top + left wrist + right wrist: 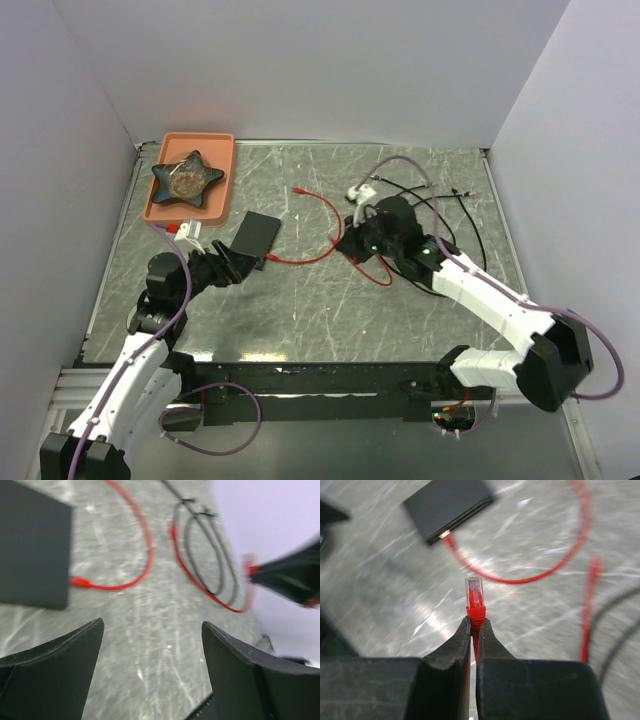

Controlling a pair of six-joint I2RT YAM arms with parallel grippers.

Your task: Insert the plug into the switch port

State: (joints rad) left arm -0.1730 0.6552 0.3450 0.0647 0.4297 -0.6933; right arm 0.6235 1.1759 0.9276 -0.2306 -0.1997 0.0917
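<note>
The switch point(258, 236) is a flat matte-black box left of centre; it also shows in the left wrist view point(32, 550) and the right wrist view point(447, 507). One red cable point(315, 225) is plugged into its right edge point(446, 535). My right gripper point(474, 622) is shut on a second red plug point(474, 597) with a clear tip, held above the table and pointing toward the switch, a good way short of it. In the top view the right gripper point(350, 246) is right of the switch. My left gripper point(152, 627) is open and empty, just near the switch's near corner point(243, 266).
An orange tray point(222, 150) at the back left holds a dark star-shaped dish point(186, 176). Black cables point(445, 205) lie at the back right. Red cable loops point(378, 272) lie under the right arm. Walls close three sides.
</note>
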